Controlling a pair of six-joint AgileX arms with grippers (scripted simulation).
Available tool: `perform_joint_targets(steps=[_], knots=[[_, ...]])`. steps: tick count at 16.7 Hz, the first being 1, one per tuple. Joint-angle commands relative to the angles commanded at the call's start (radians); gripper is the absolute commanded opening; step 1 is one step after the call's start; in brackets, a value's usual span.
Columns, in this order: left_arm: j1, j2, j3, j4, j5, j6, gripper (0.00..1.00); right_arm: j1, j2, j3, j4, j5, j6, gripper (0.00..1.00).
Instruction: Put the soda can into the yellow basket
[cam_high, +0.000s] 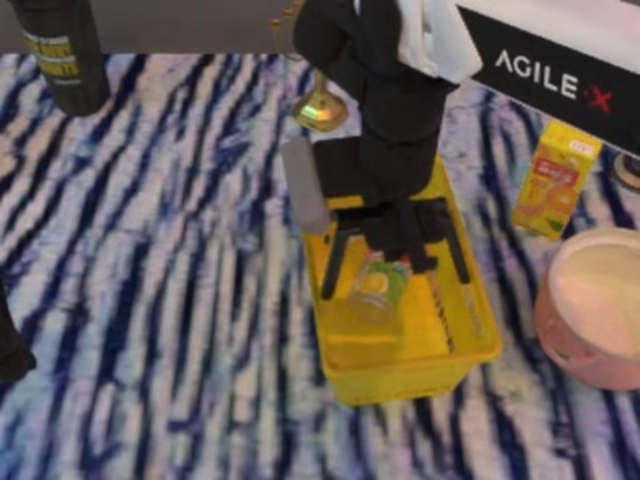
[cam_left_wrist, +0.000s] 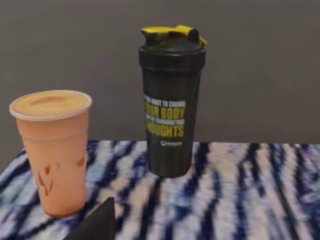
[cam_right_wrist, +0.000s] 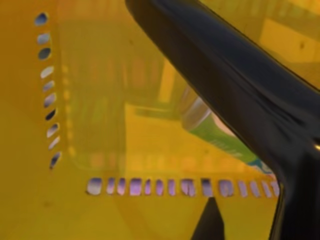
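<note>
Can, the soda can, lies loose inside the yellow basket, below the right gripper that reaches down over the basket. Left arm is parked left of the basket.

My right end effector fills the yellow basket mouth beside its black handle; the worktop to the left lies open.

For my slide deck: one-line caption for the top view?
Right hand is over the loose can in the basket.
</note>
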Motion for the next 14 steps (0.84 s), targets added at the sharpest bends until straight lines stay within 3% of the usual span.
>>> perform_joint_targets(steps=[6, 14], knots=[[0.000, 0.000, 0.000, 0.000, 0.000, 0.000, 1.00, -0.001, 0.001, 0.004, -0.004, 0.000, -0.001, 0.00], [0.000, 0.000, 0.000, 0.000, 0.000, 0.000, 1.00, -0.029, -0.032, 0.145, -0.178, 0.000, -0.037, 0.00]])
